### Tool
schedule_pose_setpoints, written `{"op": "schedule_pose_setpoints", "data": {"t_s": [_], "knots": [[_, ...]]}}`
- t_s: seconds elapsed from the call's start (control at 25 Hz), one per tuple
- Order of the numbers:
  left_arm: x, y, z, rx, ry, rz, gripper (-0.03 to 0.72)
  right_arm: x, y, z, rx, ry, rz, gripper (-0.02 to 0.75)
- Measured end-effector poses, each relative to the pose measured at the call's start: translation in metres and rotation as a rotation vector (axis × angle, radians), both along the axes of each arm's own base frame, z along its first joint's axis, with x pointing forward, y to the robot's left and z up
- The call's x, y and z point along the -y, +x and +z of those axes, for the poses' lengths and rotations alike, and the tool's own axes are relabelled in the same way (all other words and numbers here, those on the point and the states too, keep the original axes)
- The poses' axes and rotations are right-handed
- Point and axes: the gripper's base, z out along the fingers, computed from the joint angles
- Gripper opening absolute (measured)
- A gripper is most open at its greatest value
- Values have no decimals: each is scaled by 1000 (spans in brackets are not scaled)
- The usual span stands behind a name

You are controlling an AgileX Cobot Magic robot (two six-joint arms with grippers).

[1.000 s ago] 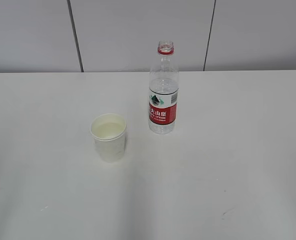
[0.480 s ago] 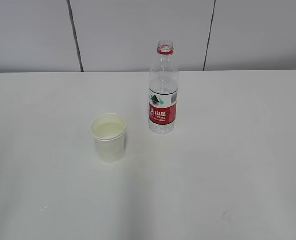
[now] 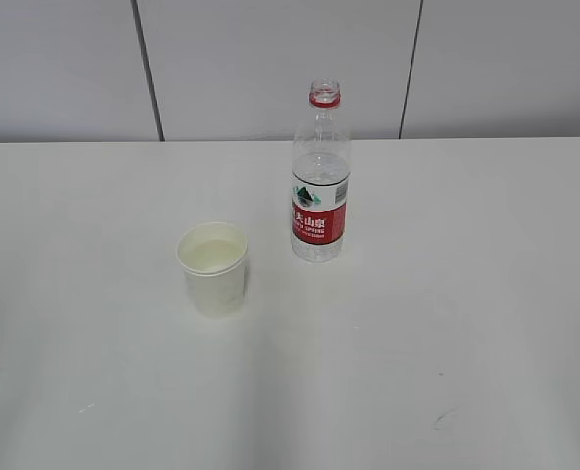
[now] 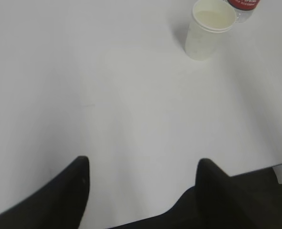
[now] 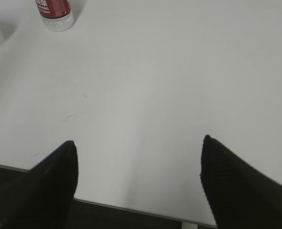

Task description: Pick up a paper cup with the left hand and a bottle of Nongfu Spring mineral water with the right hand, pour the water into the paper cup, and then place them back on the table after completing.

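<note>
One cup (image 3: 213, 268) and one bottle (image 3: 320, 180) stand upright on the table (image 3: 486, 294), near each other but apart. Left gripper (image 4: 143, 164): fingers spread, empty, cup well ahead to its right. Right gripper (image 5: 138, 143): fingers spread, empty, bottle well ahead to its left. Bottle uncapped, red label; cup white, apparently empty.

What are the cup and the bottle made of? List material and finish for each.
Paper cup: apparently paper, matte off-white, opaque wall with a rolled rim.
Bottle: likely thin clear plastic, glossy, see-through above a red printed label.
</note>
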Motion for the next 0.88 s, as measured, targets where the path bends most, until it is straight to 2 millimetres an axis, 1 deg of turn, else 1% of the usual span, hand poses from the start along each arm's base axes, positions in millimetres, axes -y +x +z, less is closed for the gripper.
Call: {"op": "schedule_pose_setpoints", "data": {"t_s": [0.16, 0.44, 0.88], "knots": [[0, 0, 0, 0, 0, 0, 437, 0, 1, 0, 4, -5, 8, 591], [0, 0, 0, 0, 0, 0, 437, -1, 1, 0, 9, 0, -86, 591], [0, 0, 0, 0, 0, 0, 437, -1, 1, 0, 13, 2, -92, 590]]}}
